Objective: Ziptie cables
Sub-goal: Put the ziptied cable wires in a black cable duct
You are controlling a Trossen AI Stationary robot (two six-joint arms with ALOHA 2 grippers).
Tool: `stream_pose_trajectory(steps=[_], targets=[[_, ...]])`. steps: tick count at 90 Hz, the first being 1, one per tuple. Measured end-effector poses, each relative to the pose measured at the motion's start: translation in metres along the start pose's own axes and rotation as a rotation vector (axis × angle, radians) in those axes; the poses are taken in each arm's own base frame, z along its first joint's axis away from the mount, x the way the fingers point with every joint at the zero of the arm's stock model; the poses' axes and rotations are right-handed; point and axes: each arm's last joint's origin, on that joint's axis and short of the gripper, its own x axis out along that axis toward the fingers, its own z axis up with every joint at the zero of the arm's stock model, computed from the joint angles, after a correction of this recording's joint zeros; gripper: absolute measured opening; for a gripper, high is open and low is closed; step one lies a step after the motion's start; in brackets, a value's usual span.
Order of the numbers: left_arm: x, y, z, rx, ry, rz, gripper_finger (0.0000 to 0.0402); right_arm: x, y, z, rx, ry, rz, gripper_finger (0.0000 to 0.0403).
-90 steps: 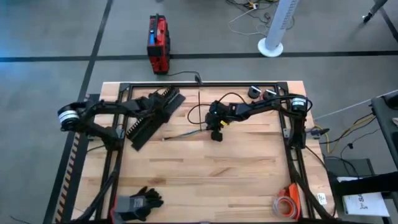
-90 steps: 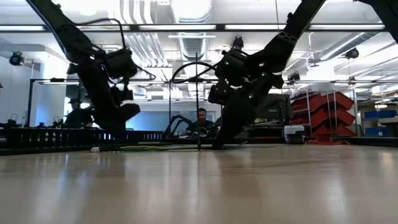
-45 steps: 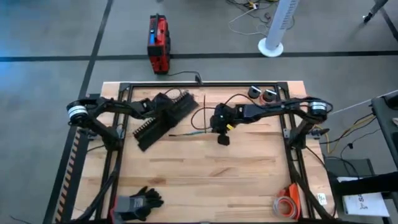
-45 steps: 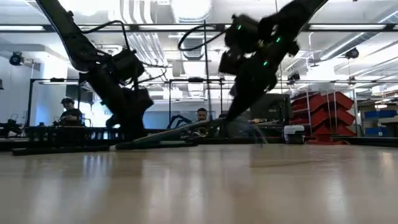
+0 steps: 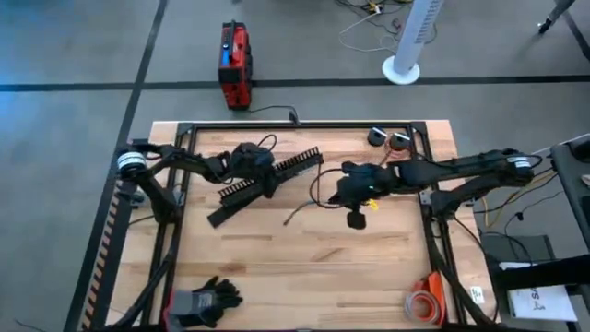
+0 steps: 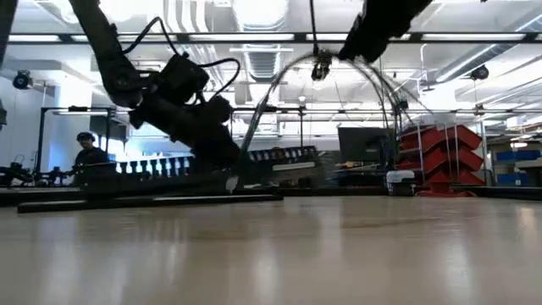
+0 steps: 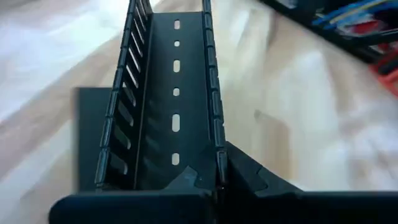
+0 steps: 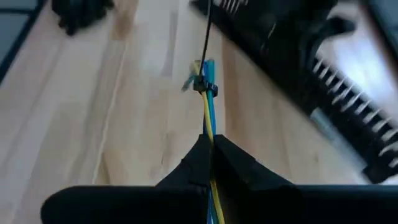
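My left gripper (image 5: 261,175) is shut on the long black comb-toothed slotted strip (image 5: 281,171), which lies slantwise at the table's far left. A flat black bar (image 5: 235,207) lies beside and under the strip. The cables (image 5: 300,214), thin yellow, blue and black wires with a small tie (image 8: 202,84) round them, are held up above the wood near the middle. My right gripper (image 5: 336,195) is shut on them at their right end. My left gripper (image 7: 217,177) pinches one toothed side wall (image 7: 216,158) of the strip, one finger inside the channel and one outside. The fingers lie along the strip. In the low view the strip (image 6: 169,165) stands raised above the flat bar (image 6: 152,202). My right gripper (image 8: 209,142) pinches the yellow and blue wires (image 8: 208,121) between its two fingers, a short way from the tie. The fingers lie along the wires, coming from the table's right. The wires run forward from the fingers, and their free end (image 5: 288,221) is clear of the wood.
Black gloves (image 5: 210,300) lie at the near left corner and an orange roll (image 5: 426,304) at the near right. Two small round things (image 5: 387,138) sit at the far edge. A black frame rail (image 5: 295,124) runs round the table.
My left gripper has gone toward the table's right edge with the strip, whose far end has swung rightward and lifted. My right gripper has gone right and up with the cables, which have lifted off the table with it.
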Motion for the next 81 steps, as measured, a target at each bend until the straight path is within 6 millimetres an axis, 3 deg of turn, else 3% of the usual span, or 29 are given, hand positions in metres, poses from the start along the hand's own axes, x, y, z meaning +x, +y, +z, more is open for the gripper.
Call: stream_pose_trajectory(steps=[16, 33, 49, 65, 81], targets=[[0.031, -0.016, 0.009, 0.033, 0.010, -0.071, 0.0000, -0.015, 0.006, 0.003, 0.022, -0.048, -0.010, 0.0000], [0.069, -0.044, 0.017, 0.093, 0.039, -0.148, 0.0000, -0.018, 0.006, 0.003, 0.022, -0.053, -0.008, 0.0000], [0.097, -0.068, 0.020, 0.214, 0.168, -0.093, 0.0000, -0.018, 0.011, 0.003, 0.011, -0.055, 0.044, 0.0000], [0.111, -0.081, 0.020, 0.296, 0.236, 0.028, 0.0019, -0.021, 0.016, 0.004, -0.001, -0.063, 0.071, 0.0000], [0.105, -0.084, 0.024, 0.323, 0.227, 0.072, 0.0063, -0.021, 0.018, 0.004, 0.001, -0.062, 0.075, 0.0000]])
